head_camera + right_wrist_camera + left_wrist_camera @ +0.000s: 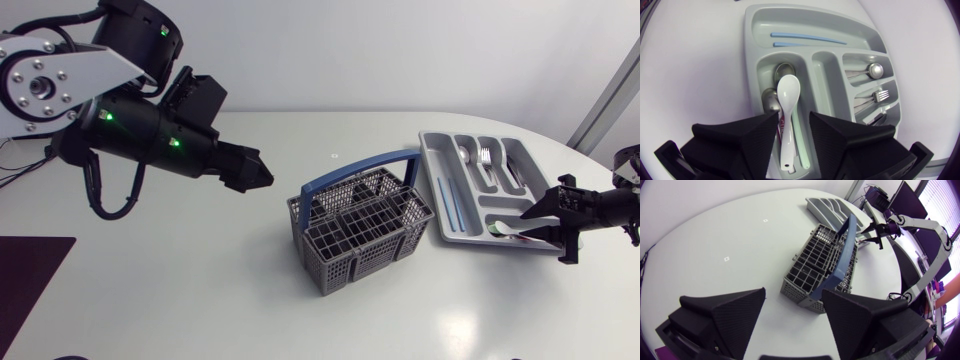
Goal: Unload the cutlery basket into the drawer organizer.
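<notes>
The grey cutlery basket [360,228] with a blue handle [840,250] stands mid-table. To its right lies the grey drawer organizer [440,175]. My right gripper [528,222] hovers over the organizer's near end, open. In the right wrist view a white spoon [789,90] lies in a long compartment between the right gripper's [793,120] spread fingers, beside metal spoons [771,100]. My left gripper [258,172] hangs above the table to the left of the basket, open and holding nothing; in the left wrist view the basket [815,265] lies ahead of the left gripper [793,295].
Other organizer compartments hold two blue sticks [807,39], a metal spoon [872,70] and a fork [880,95]. A pale green handle [801,145] lies beside the white spoon. A dark mat [25,280] covers the table's front left corner.
</notes>
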You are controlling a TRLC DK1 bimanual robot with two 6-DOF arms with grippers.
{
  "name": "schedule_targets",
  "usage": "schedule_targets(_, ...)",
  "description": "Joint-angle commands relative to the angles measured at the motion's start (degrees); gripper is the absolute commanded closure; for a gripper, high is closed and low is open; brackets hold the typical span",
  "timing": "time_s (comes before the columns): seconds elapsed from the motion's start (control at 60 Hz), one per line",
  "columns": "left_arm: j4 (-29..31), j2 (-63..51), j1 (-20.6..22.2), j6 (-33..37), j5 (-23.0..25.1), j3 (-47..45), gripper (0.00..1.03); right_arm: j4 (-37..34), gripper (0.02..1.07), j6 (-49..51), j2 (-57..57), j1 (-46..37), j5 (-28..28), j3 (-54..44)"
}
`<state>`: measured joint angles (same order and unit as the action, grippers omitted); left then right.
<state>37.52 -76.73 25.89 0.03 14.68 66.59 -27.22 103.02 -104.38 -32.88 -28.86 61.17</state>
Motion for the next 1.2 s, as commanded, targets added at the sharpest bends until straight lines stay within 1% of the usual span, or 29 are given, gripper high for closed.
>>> schedule_targets(0.0, -0.2, 1.1, 1.0, 1.0, -0.1, -2.4, 0.2, -1.0, 0.29, -1.8, 4.1, 1.0, -1.2, -2.1)
schedule_targets(0.033, -0.2, 1.1, 1.3, 1.3, -0.2, -2.9, 0.2, -2.2, 0.23, -2.7, 5.9, 1.5, -2.0, -2.5)
schedule_targets(0.117, -0.3, 1.1, 2.2, 2.1, -0.5, -4.0, 0.2, -3.0, 0.22, -5.6, 9.8, 3.4, -3.4, -4.4)
schedule_targets(0.15, -0.4, 1.1, 2.3, 2.5, -0.5, -4.6, 0.2, -3.0, 0.2, -7.2, 11.6, 4.6, -3.8, -5.4)
schedule_targets(0.267, -1.2, 0.8, 2.8, 3.2, -0.9, -6.1, 0.2, -2.9, 0.2, -14.1, 16.0, 9.2, -5.3, -7.5)
schedule_targets(0.367, -1.2, -0.8, 4.2, 4.8, -1.8, -7.4, 0.2, -2.0, 0.2, -22.9, 17.3, 14.5, -6.0, -8.0)
schedule_targets(0.433, -1.2, -1.8, 5.2, 5.5, -1.8, -8.1, 0.2, 2.6, 0.2, -30.7, 17.5, 18.4, -5.9, -9.0)
schedule_targets(0.5, -1.3, -2.6, 6.2, 5.9, -1.8, -8.3, 0.2, 6.0, 0.18, -36.2, 17.0, 21.7, -4.9, -9.6)
schedule_targets(0.583, -1.3, -3.2, 7.2, 6.3, -1.9, -8.6, 0.2, 12.4, 0.18, -43.3, 15.9, 25.2, -1.8, -10.2)
schedule_targets(0.683, -1.2, -4.0, 7.9, 6.7, -2.0, -8.9, 0.2, 16.8, 0.18, -49.4, 13.5, 28.1, 2.2, -9.1)
schedule_targets(0.767, -1.3, -5.1, 7.8, 7.3, -2.1, -9.2, 0.2, 18.5, 0.18, -52.1, 11.4, 29.9, 4.8, -8.0)
schedule_targets(0.867, -2.4, -6.5, 7.8, 7.5, -2.1, -9.6, 0.2, 18.4, 0.18, -53.5, 10.7, 31.8, 5.7, -7.5)
schedule_targets(1.017, -4.7, -8.9, 7.3, 7.5, -2.3, -9.2, 0.2, 16.3, 0.18, -54.2, 12.1, 34.2, 5.9, -8.3)
schedule_targets(1.183, -6.2, -11.2, 5.9, 8.2, -3.1, -7.0, 0.2, 15.6, 0.18, -55.9, 15.6, 38.1, 7.9, -11.0)
